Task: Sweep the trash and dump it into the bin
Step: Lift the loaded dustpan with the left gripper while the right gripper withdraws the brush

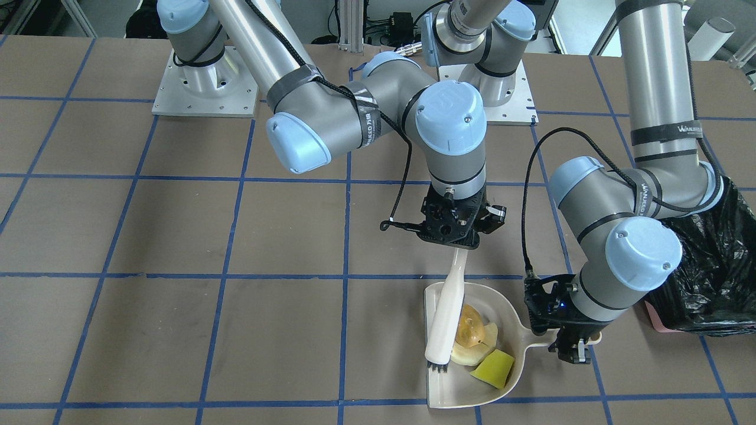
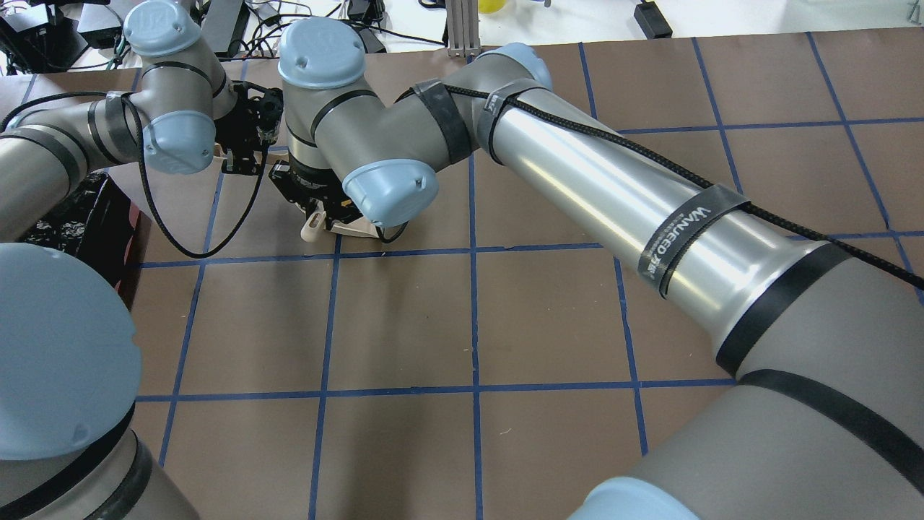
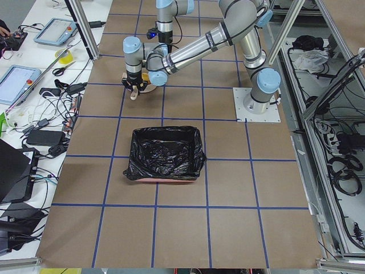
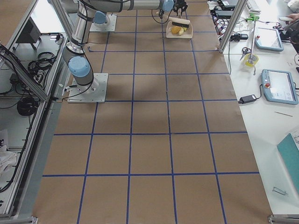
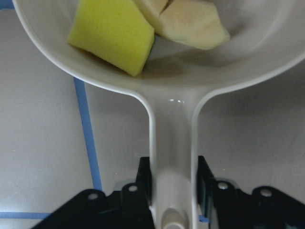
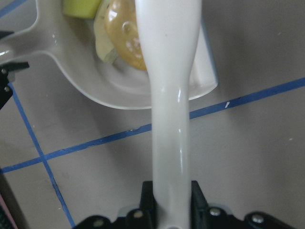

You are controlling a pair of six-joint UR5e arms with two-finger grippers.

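Note:
The beige dustpan (image 1: 455,392) lies on the table and holds all three trash pieces: the golden-brown lump (image 1: 471,332), the pale slice (image 1: 472,355) and the yellow wedge (image 1: 495,368). My left gripper (image 1: 570,348) is shut on the dustpan's handle (image 5: 172,143), with the wedge (image 5: 112,36) and slice (image 5: 190,26) just ahead of it. My right gripper (image 1: 456,245) is shut on a white brush (image 1: 446,321) whose bristle end rests inside the pan beside the lump (image 6: 125,36). The bin (image 1: 714,265), pink-sided with a black bag, stands beyond my left arm.
The bin (image 3: 165,153) sits open on the table on my left side, about two grid squares from the dustpan. Both arms crowd the same spot over the pan (image 4: 180,30). Blue tape lines grid the brown table (image 1: 177,324).

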